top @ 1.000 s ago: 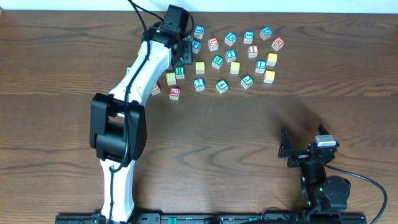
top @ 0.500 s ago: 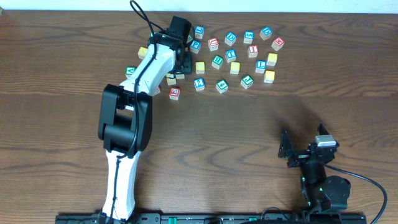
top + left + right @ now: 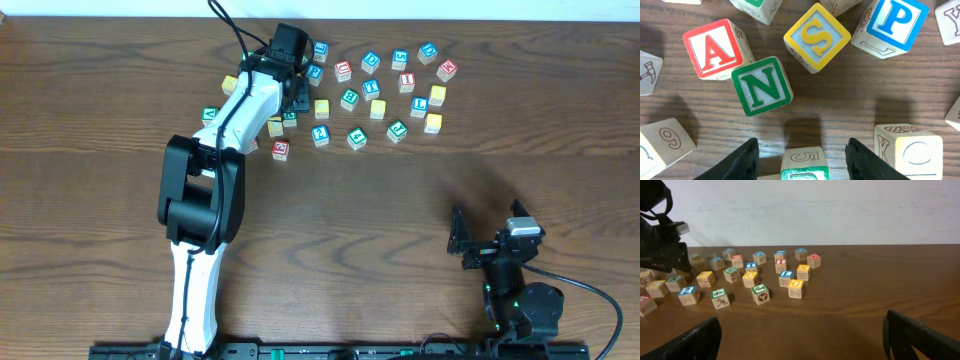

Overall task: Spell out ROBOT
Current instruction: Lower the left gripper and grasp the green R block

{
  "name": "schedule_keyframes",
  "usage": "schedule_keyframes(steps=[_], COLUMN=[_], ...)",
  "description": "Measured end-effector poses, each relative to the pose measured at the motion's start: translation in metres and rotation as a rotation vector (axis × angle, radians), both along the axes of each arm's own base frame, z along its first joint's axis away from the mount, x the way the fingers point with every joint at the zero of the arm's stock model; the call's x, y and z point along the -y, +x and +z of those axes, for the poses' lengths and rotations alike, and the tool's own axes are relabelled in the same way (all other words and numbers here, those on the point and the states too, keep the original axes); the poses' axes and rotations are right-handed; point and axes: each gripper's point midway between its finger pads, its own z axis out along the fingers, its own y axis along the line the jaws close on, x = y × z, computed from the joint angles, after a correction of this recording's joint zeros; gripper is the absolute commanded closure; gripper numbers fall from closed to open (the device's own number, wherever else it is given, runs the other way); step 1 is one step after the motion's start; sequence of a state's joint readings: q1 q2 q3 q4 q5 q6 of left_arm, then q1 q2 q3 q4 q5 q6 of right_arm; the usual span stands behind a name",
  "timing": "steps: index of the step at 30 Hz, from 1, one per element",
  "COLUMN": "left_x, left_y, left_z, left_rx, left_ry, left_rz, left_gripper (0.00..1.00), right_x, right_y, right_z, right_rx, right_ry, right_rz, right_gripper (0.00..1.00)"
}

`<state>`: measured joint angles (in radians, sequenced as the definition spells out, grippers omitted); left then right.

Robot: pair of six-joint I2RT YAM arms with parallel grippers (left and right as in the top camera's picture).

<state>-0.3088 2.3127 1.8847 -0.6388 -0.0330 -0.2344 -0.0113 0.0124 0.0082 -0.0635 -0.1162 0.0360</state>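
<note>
Although its top letter is cut off by the frame edge in the left wrist view, the green-topped block (image 3: 805, 164) lies directly between the fingers of the left gripper (image 3: 802, 146). It is at the left side of the cluster of blocks (image 3: 371, 88), towards the far edge of the table (image 3: 400, 220). The jaws stand spread, one finger on each side of the block, with bare wood showing in both gaps; nothing is gripped. This straddle suggests the block is the chosen letter and that closing comes next.

Neighbours are close. A green N block (image 3: 762, 85) sits just ahead, with a red A block (image 3: 715, 47) and a yellow S block (image 3: 816, 36) beyond it. A yellow-faced block (image 3: 912, 150) stands just beside one finger and could be nudged.

No row of letters is laid out yet, so the spelling is judged barely begun. The right gripper (image 3: 802, 330) rests at the near right, well apart from the blocks. Its fingers are wide and empty, presumably parked to keep clear.
</note>
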Motion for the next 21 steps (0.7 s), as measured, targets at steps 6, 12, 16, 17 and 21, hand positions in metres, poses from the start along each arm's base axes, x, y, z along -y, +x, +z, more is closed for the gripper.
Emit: schedule_keyframes(steps=[6, 12, 16, 17, 21], left_x=[0.0, -0.003, -0.005, -0.005, -0.004], left_y=[0.001, -0.01, -0.015, -0.016, -0.017], left_z=[-0.001, -0.011, -0.016, -0.017, -0.018], left_rx=[0.005, -0.049, -0.078, -0.081, -0.086], left_ry=[0.003, 0.025, 0.035, 0.035, 0.037], left_rz=[-0.011, -0.021, -0.023, -0.022, -0.025], left_gripper=[0.5, 0.54, 0.56, 0.58, 0.6], right_x=[0.0, 0.0, 0.0, 0.0, 0.0], right_y=[0.0, 0.0, 0.0, 0.0, 0.0], right_z=[0.0, 0.0, 0.0, 0.0, 0.0], right_rx=[0.0, 0.0, 0.0, 0.0, 0.0], right_ry=[0.0, 0.0, 0.0, 0.0, 0.0], right_rz=[0.0, 0.0, 0.0, 0.0, 0.0], right_gripper=[0.01, 0.01, 0.01, 0.01, 0.01])
